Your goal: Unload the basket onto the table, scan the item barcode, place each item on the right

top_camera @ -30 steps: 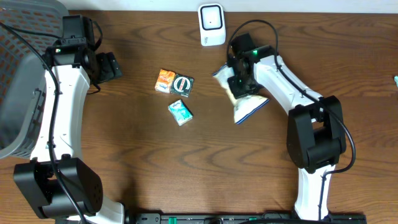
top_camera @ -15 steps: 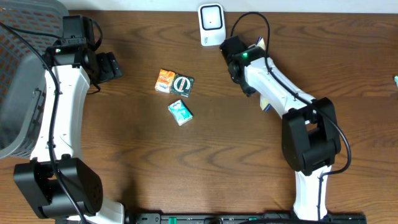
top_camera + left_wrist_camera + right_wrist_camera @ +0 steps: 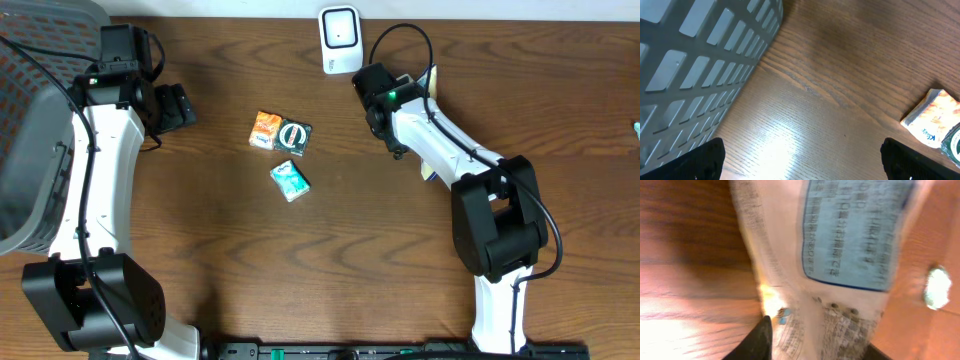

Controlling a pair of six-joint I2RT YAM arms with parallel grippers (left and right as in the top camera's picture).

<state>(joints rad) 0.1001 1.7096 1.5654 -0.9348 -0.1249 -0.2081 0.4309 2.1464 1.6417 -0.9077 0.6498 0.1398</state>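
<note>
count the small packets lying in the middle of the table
3: an orange packet, a dark green packet touching it, and a teal packet lying apart from them. A larger white bag, mostly hidden from overhead, is not counted.

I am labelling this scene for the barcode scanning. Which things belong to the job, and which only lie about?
For the job:
scanner
white pouch

Lying about:
orange packet
dark green packet
teal packet
grey basket
</note>
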